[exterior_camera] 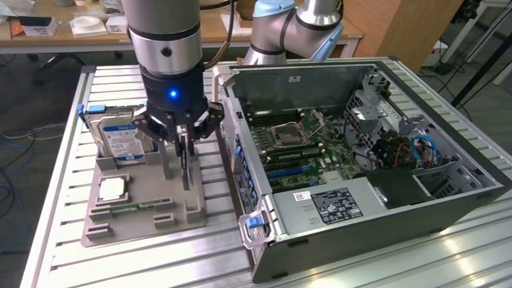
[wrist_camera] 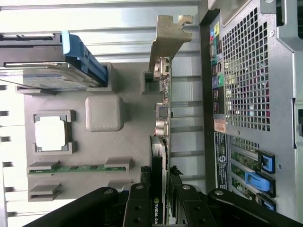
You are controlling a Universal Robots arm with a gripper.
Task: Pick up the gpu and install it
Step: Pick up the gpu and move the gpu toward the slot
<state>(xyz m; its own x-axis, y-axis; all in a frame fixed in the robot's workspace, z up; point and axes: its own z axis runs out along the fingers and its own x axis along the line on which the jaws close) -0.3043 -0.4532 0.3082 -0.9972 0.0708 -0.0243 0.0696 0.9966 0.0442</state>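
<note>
Ribbed metal tabletop (exterior_camera: 112,264), wooden desk (exterior_camera: 60,41) far behind; my fingers (wrist_camera: 140,205) pinch the thin dark gpu (wrist_camera: 163,109), on edge, silver-bracketed.

Dark gpu (wrist_camera: 162,118) with silver bracket (wrist_camera: 169,35), black gripper (exterior_camera: 186,138) with blue light (exterior_camera: 172,93), silver hard drive (exterior_camera: 112,126) with blue-white label (exterior_camera: 124,150), green memory stick (wrist_camera: 78,168), grey tray (exterior_camera: 144,183), ribbed silver table (exterior_camera: 120,264), blue latches (wrist_camera: 258,182) on dark grey case (exterior_camera: 400,231), mesh-patterned rear grille (wrist_camera: 246,71).

The pincer (exterior_camera: 186,138) clasps the upright gpu (exterior_camera: 187,171) over the grey tray (exterior_camera: 132,225) on the counter (exterior_camera: 160,264). A hard drive (exterior_camera: 120,141) stands in that tray, nearby.
</note>
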